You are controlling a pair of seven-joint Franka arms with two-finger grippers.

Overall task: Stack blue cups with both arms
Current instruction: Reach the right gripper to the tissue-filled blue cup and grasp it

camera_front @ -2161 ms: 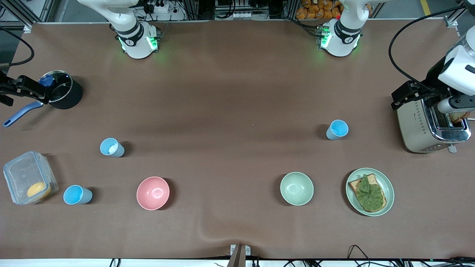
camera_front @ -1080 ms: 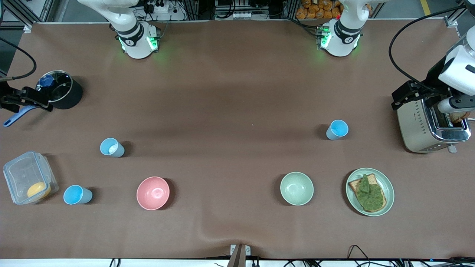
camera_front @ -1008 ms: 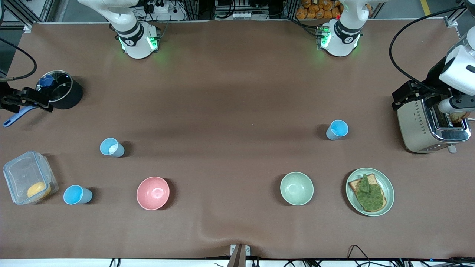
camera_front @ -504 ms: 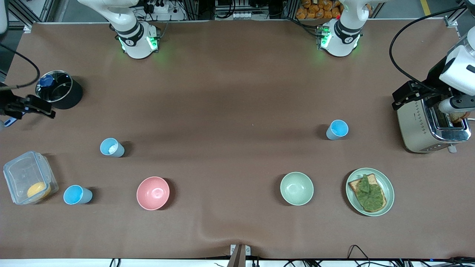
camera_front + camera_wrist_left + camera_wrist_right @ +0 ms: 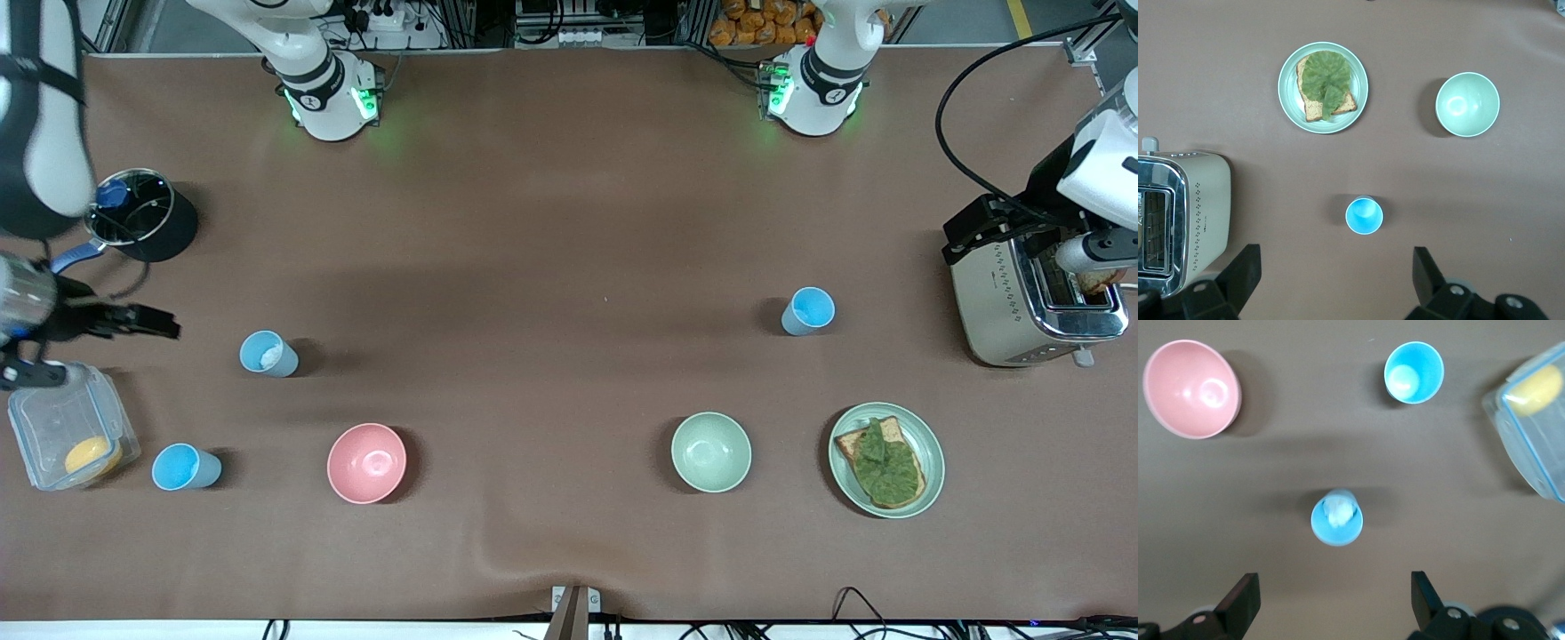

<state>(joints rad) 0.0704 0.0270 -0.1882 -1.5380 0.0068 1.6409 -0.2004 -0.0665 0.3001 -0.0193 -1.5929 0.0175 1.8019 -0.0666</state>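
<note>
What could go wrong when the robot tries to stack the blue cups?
1. The pale blue cup has a white bit inside, so another cup may not nest fully.
2. The open right gripper hangs close to the clear container and the black pot; a wide swing might bump them.
3. The open left gripper sits over the table by the toaster, which it could clip going to the lone cup.

You only get the tips of each end effector's fingers (image 5: pixel 1238 273) in the wrist views, cut by the picture edge at six o'clock. In the front view the right arm (image 5: pixel 40 116) is blurred and clipped at nine o'clock. The toaster (image 5: pixel 1031 298) is partly covered by the left arm (image 5: pixel 1098 164). The clear box (image 5: pixel 1531 420) runs off at three o'clock.
</note>
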